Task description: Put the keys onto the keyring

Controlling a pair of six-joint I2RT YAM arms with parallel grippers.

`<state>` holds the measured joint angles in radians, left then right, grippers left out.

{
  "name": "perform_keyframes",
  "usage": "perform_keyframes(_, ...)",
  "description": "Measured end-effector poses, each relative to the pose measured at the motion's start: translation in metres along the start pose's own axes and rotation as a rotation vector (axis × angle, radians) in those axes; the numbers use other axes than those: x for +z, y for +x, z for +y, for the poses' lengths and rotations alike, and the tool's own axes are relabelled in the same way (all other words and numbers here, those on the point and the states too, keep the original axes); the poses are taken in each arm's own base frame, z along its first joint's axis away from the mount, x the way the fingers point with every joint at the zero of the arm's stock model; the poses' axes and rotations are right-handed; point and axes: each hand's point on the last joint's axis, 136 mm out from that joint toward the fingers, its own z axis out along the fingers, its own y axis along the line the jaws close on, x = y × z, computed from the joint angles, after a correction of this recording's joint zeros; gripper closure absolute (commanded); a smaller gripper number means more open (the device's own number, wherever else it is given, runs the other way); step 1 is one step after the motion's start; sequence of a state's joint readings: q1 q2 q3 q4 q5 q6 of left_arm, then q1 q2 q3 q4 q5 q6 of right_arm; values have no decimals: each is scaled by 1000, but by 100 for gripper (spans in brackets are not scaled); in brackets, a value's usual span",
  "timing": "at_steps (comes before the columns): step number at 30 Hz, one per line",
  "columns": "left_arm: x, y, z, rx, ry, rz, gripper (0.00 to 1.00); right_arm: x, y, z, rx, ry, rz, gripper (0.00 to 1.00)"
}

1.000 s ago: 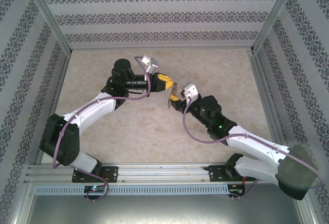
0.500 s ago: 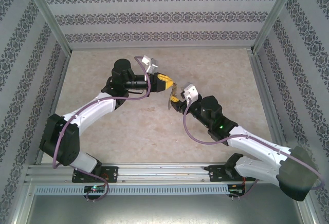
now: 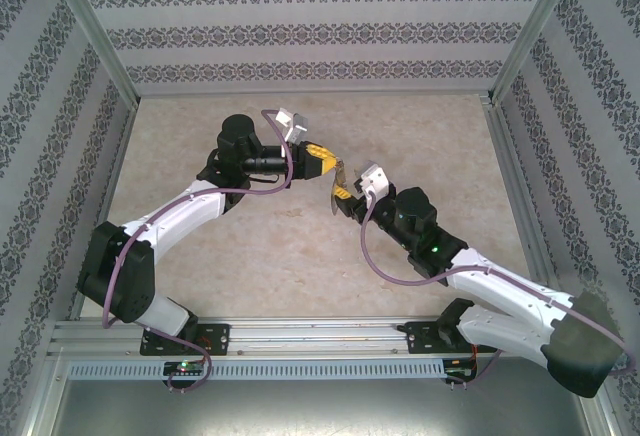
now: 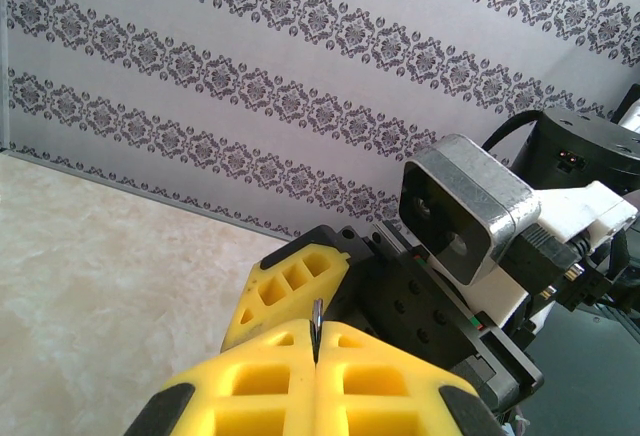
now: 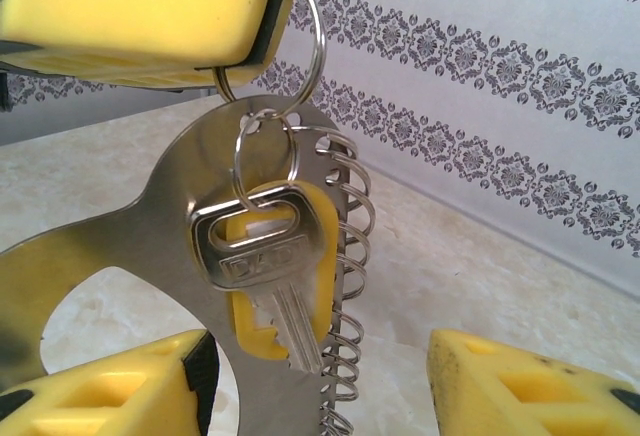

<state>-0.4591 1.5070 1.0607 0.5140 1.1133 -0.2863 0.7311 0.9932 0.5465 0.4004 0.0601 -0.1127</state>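
From where I stand, the left end effector (image 3: 322, 156) sits just above the middle of the worktop (image 3: 250, 256), its yellow fingers (image 4: 260, 381) pressed tight together on a thin sliver of metal (image 4: 316, 324). Seen from the other arm's wrist, that sliver is a split ring (image 5: 318, 41) pinched at 12 o'clock, with everything else dangling from it.

Below the ring hangs the keyring (image 5: 150, 246), a flat grey metal loop with a wire coil (image 5: 352, 256) running down its 3 o'clock edge. It is off the worktop, in the air between the two arms (image 3: 335, 178). A small ring (image 5: 262, 156) at its top carries a silver key (image 5: 262, 261), and tucked behind that is a yellow-headed key (image 5: 320, 256). Both seem to be threaded on already, though I cannot tell whether the small ring is fully closed around the loop.

The right end effector (image 3: 343, 199) comes in at about 5 o'clock of the keyring, jaws parted to a middling width either side of its lower part. One pad (image 5: 110, 386) is just beside the metal, the other well apart. It holds nothing that I can see.

The trouble I would expect is this. The whole bundle depends on one pinch on a thin ring, so a sideways push from the right arm could roll the ring out and drop everything. If the right jaws close, they may catch the coil or a swinging key rather than the flat metal. The two end effectors are also close enough to knock each other.
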Motion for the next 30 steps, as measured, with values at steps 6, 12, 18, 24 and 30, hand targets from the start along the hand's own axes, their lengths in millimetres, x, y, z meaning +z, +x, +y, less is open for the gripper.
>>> perform_keyframes(6,0,-1,-1,5,0,-1,100,-7,-8,-2,2,4,-22,41)
perform_keyframes(12,0,-1,-1,10,0,1,100,-12,-9,-8,10,11,-34,41)
perform_keyframes(18,0,0,-1,13,0,1,100,-11,-8,-8,16,3,-32,41)
perform_keyframes(24,0,0,-1,13,0,1,100,-5,0,-4,18,-16,-12,41)
perform_keyframes(30,0,0,-1,13,0,1,100,0,6,0,35,-35,4,41)
